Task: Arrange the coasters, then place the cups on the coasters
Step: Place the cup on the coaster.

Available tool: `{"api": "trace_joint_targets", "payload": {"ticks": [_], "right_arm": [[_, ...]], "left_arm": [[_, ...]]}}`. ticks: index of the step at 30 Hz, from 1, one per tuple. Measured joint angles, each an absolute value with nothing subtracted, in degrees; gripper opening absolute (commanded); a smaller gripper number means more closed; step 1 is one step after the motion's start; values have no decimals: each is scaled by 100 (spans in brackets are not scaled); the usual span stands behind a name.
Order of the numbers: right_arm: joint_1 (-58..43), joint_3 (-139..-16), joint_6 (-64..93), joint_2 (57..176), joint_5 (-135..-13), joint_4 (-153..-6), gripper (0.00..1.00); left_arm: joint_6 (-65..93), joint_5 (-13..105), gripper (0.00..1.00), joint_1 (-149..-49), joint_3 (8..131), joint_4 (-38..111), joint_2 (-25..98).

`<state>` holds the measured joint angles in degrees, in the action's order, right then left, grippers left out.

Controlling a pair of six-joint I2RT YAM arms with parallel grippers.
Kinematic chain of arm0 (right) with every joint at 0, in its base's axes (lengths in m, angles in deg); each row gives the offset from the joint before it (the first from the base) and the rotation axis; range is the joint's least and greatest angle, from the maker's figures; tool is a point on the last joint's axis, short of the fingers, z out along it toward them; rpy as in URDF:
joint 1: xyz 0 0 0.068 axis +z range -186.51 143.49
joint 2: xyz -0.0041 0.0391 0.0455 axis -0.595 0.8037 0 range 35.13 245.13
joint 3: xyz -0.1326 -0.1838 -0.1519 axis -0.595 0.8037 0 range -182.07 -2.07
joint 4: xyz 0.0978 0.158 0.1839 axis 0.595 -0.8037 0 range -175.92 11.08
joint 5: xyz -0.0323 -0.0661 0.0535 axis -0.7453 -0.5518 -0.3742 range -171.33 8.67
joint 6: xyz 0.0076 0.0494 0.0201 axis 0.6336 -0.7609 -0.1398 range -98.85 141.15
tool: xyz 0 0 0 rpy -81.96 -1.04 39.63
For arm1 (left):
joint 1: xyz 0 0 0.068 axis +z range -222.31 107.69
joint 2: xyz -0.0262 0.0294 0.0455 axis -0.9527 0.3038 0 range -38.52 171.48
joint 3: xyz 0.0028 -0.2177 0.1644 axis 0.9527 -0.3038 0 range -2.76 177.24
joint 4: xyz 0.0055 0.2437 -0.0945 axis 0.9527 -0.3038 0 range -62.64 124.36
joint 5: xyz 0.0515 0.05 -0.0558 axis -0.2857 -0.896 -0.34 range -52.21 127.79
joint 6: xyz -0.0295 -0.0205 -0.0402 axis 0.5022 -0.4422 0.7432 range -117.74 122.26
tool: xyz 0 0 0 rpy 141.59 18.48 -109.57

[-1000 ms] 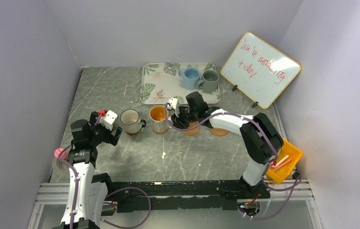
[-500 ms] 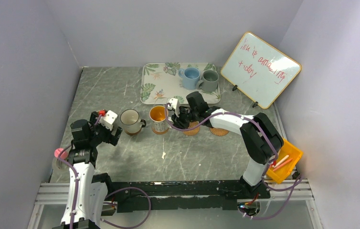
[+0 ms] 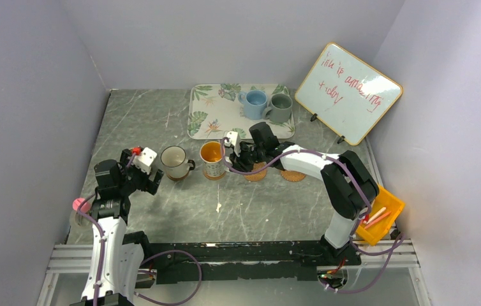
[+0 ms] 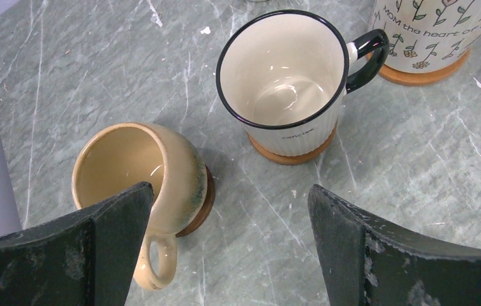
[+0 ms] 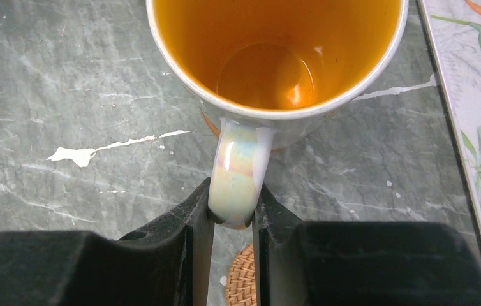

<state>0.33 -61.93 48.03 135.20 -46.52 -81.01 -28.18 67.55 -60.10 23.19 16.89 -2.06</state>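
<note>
— Grey marbled tabletop [image 3: 161, 121]: has anything changed in the last second?
— Barely. The right gripper [image 5: 233, 210] has pinched tighter on the handle [image 5: 236, 166] of the orange-lined mug [image 5: 270, 38]. The left gripper [image 4: 225, 197] hangs wide and empty.
— And the mug?
— Upright on its smooth coaster [image 4: 423, 73], glossy and empty. It is probably being nudged square, or close to release.
</note>
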Motion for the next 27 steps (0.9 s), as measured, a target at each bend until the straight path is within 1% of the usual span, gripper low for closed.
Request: {"api": "trace_joint_targets", "payload": {"ticks": [17, 27], "right_arm": [[30, -6193, 4862, 13520, -4628, -8112, 20], [30, -6193, 4925, 13518, -4610, -8112, 19]], "left_arm": [[-2818, 6755, 96, -6002, 2319, 1687, -206], [-2818, 6755, 96, -6000, 2319, 1689, -206]]}}
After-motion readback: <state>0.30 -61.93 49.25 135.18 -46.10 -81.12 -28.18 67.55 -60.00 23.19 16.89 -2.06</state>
